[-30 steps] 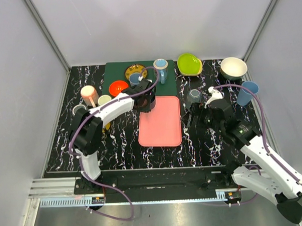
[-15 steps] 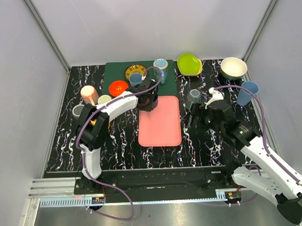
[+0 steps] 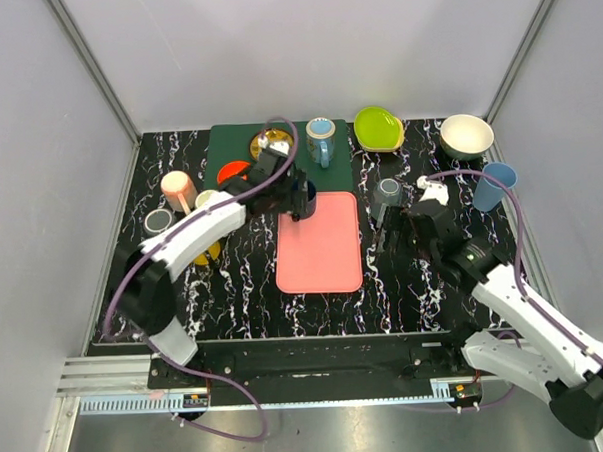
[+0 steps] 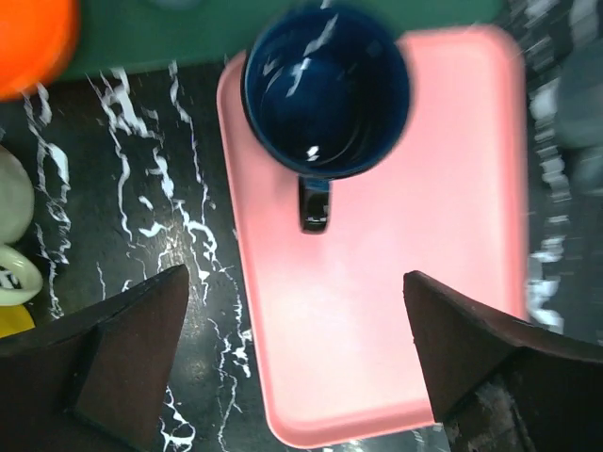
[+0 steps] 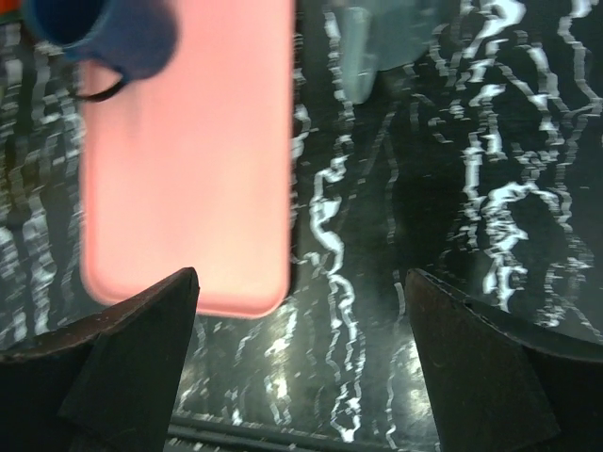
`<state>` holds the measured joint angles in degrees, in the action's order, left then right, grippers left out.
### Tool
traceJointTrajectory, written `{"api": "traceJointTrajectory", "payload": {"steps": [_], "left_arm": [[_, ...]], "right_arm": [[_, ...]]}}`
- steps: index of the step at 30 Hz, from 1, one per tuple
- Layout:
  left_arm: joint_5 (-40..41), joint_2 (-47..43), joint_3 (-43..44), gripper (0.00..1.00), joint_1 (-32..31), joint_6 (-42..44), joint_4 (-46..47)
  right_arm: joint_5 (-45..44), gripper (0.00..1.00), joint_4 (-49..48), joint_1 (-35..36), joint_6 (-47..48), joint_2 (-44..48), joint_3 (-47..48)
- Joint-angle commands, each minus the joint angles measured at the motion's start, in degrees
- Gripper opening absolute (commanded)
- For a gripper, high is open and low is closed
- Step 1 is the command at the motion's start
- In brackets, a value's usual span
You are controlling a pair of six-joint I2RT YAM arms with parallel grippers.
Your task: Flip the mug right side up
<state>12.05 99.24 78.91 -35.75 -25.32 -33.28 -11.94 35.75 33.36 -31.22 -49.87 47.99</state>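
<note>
The dark blue mug stands upright with its open mouth facing up, just ahead of the left hand and clear of its fingers. It sits on the corner of the pink tray farthest from the hand, at the edge where the tray meets the green mat. Its handle points back toward the hand, roughly along the middle line between the two fingers. The left hand holds nothing and is spread wide, with one finger over the black marbled table and the other over the tray's opposite side. An orange bowl lies ahead of the hand, beyond its left finger.

The right hand is also spread wide and empty, above the table just beside the tray's long edge. A grey cup, blurred in the wrist view, stands ahead of it. The mug shows ahead and well off to its left.
</note>
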Motion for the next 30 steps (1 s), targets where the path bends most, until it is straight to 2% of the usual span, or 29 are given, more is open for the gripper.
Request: {"api": "traceJointTrajectory", "payload": {"steps": [1, 5, 9, 12, 14, 18, 21, 27, 30], "left_arm": [[2.5, -16.7, -2.1, 0.99, -2.1, -2.0, 4.6], [9.0, -28.2, -11.0, 0.99, -7.6, -4.3, 8.8], [17.2, -38.5, -21.7, 0.99, -12.9, -13.5, 6.9], [17.6, -48.6, -28.4, 0.99, -13.0, -17.5, 6.1], [16.7, -51.7, -31.6, 0.99, -13.0, -16.6, 6.1], [16.3, -56.6, -34.2, 0.99, -13.0, -16.1, 5.6], [16.3, -57.6, -35.4, 0.99, -13.0, -15.6, 5.7], [14.7, -57.3, -36.3, 0.99, -13.0, -14.9, 6.6], [14.3, -57.3, -36.9, 0.99, -13.0, -14.9, 7.3]], "right_arm": [[-14.4, 0.94, -0.4, 0.0, 1.1, -7.6, 2.2], [-15.1, 0.88, -4.5, -0.8, 2.0, -18.4, 4.3], [-13.0, 0.80, -8.4, -3.6, 2.4, -27.9, 8.5], [-11.6, 0.74, -10.3, -6.1, 2.2, -32.1, 10.8], [-11.9, 0.65, -11.5, -7.3, 2.3, -34.4, 11.5], [-11.3, 0.54, -13.2, -9.5, 1.7, -38.1, 14.1], [-10.3, 0.54, -14.4, -9.4, 1.8, -41.2, 15.7], [-8.1, 0.63, -13.5, -9.4, 1.2, -43.8, 18.3], [-8.9, 0.63, -13.7, -9.5, 0.7, -45.2, 18.8]]}}
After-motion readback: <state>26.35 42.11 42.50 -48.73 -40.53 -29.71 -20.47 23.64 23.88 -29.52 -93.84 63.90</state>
